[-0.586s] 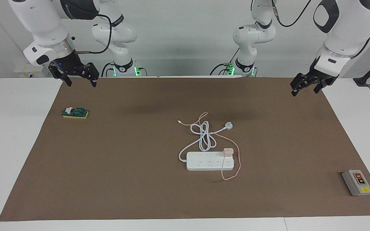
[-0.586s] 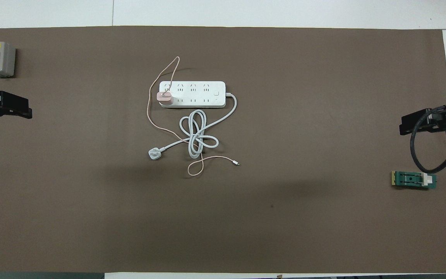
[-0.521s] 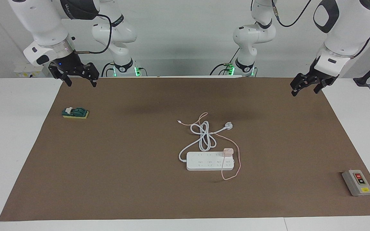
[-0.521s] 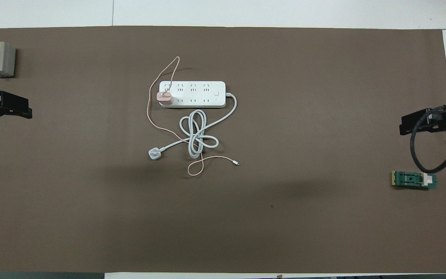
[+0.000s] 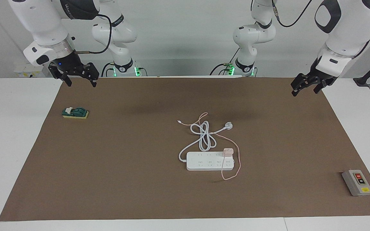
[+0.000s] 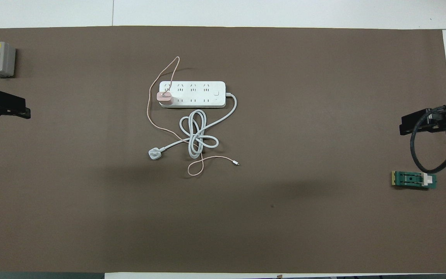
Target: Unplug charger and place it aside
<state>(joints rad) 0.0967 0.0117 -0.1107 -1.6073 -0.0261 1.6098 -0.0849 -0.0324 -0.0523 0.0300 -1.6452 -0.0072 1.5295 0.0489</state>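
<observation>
The charger (image 5: 227,151), a small pale-pink cube, sits plugged into the end socket of the white power strip (image 5: 206,161) near the middle of the mat. It also shows in the overhead view (image 6: 164,97). Its thin pink cable (image 5: 238,166) loops around the strip's end and runs toward the robots. My left gripper (image 5: 304,92) hangs open and empty above the mat's corner at the left arm's end, well apart from the charger. My right gripper (image 5: 81,84) hangs open and empty above the corner at the right arm's end.
The strip's thick white cord (image 5: 204,136) lies coiled nearer to the robots and ends in a white three-pin plug (image 5: 228,126). A grey on/off switch box (image 5: 357,182) stands at the left arm's end. A green knife switch (image 5: 75,113) lies at the right arm's end.
My left gripper has shifted very slightly. The right gripper, the charger and the strip have not moved.
</observation>
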